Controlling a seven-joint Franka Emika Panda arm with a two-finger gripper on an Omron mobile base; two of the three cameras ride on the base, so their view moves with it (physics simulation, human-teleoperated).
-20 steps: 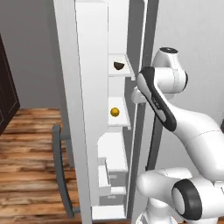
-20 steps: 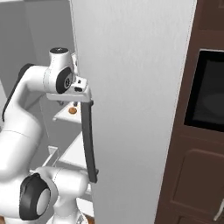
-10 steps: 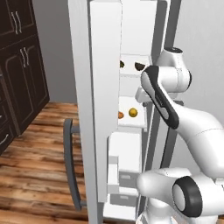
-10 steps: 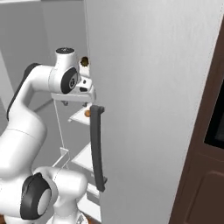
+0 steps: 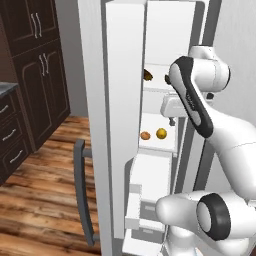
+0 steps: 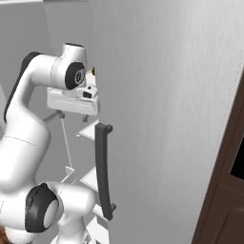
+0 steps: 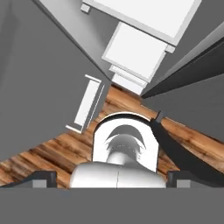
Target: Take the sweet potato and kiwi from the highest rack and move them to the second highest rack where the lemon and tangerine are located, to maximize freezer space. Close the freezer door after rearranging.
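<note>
Dark-tipped and empty, the gripper (image 6: 73, 116) is seen spread wide, having already been open a moment ago. Beside it the freezer door (image 5: 125, 100) is swung open. Below and beyond it, the lemon (image 5: 161, 133) and tangerine (image 5: 145, 135) are shelved. Above, the sweet potato (image 5: 148, 75) is left on the top rack, so picking can likely begin.
</note>
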